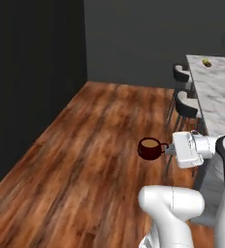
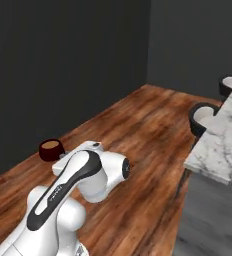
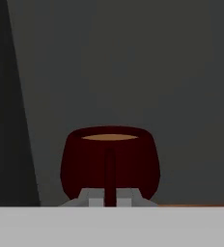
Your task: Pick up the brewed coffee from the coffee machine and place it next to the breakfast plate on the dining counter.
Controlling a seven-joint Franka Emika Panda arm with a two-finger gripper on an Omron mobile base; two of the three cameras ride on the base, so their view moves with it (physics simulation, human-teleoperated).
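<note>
Fingers [image 1: 168, 149] clamped on brewed coffee [image 1: 149, 148] handle, mug upright beyond fingertips over wood floor [image 1: 85, 160]; marble table [image 1: 218, 97] and stools [image 1: 187, 105] off to their side.

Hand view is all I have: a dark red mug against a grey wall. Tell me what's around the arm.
Observer: The brewed coffee is carried in the air above a wood floor, held at its handle by the gripper.
Operator: Give me the dining counter's position.
Observer: The dining counter runs along the right side of the left base view, with two dark stools tucked against its near side.
Operator: Report whether the mug is level.
Observer: It sits upright in both base views, with the light brown liquid visible inside the rim.
</note>
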